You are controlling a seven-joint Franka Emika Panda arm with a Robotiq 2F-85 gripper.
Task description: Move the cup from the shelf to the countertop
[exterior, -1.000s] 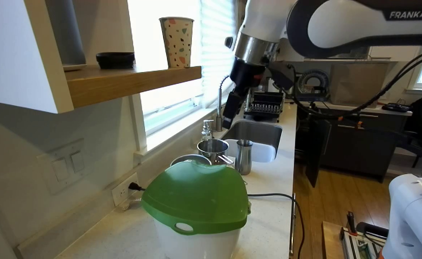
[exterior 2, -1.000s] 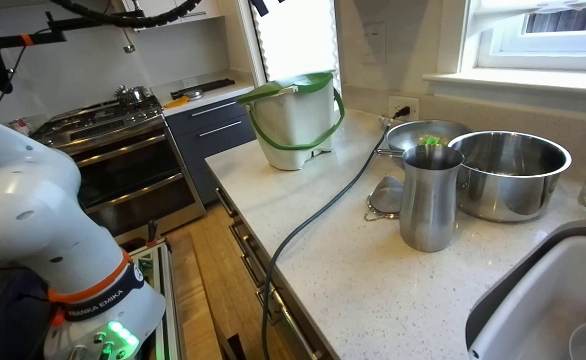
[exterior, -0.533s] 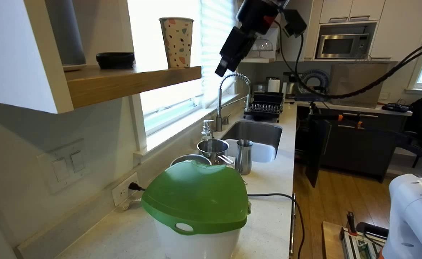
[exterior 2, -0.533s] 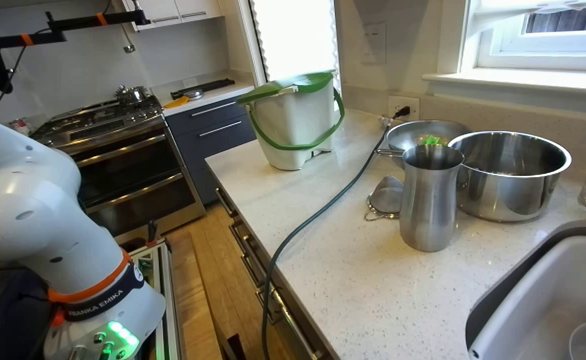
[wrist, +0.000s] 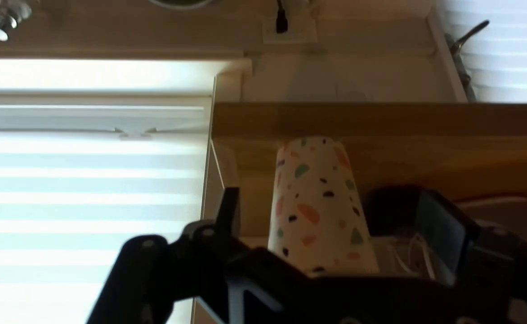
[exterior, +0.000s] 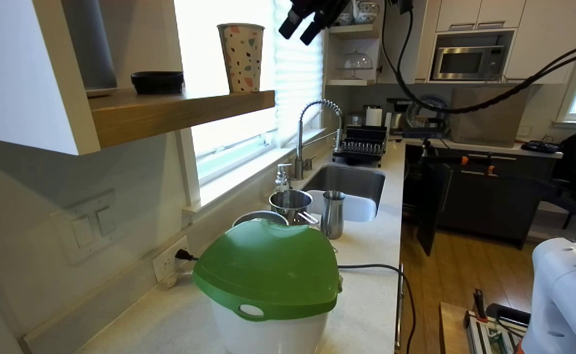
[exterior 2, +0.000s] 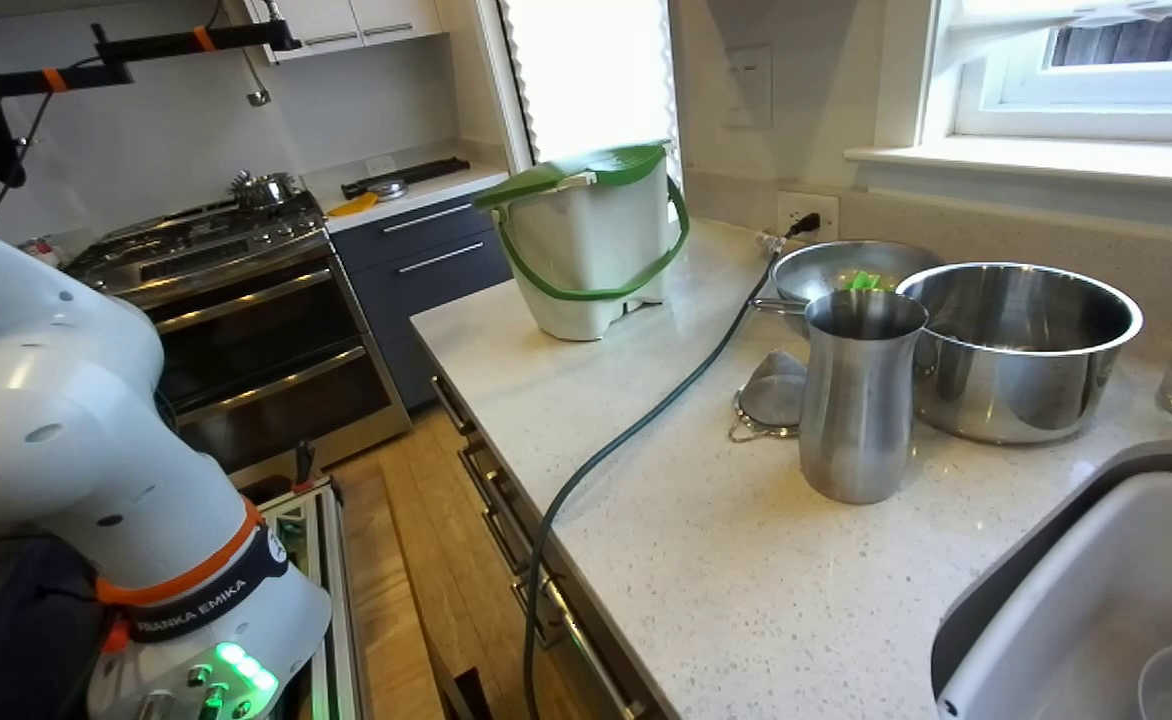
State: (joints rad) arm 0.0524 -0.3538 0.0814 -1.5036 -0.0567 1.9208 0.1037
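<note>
The cup (exterior: pixel 243 59), cream with coloured speckles and wider at the rim, stands upright at the end of the wooden shelf (exterior: pixel 180 115). My gripper (exterior: pixel 298 33) is open and empty, high at the top edge of an exterior view, right of the cup and apart from it. In the wrist view, which looks upside down, the cup (wrist: pixel 317 207) appears between the spread fingers of the gripper (wrist: pixel 335 216); the gripper body hides its rim. The shelf (wrist: pixel 380 119) runs behind it there. The pale countertop (exterior: pixel 366 300) lies below, also seen in an exterior view (exterior 2: pixel 726 580).
A black dish (exterior: pixel 158 82) sits on the shelf beside the cup. A green-lidded bin (exterior: pixel 268 270), steel tumbler (exterior 2: pixel 861 410), pot (exterior 2: pixel 1016 380), colander (exterior 2: pixel 806 265) and black cable (exterior 2: pixel 636 425) are on the countertop. The faucet (exterior: pixel 300 142) stands by the sink (exterior: pixel 349 177).
My gripper has risen from over the sink to the top edge of the exterior view, and its two fingers now show apart. The cup has not moved.
</note>
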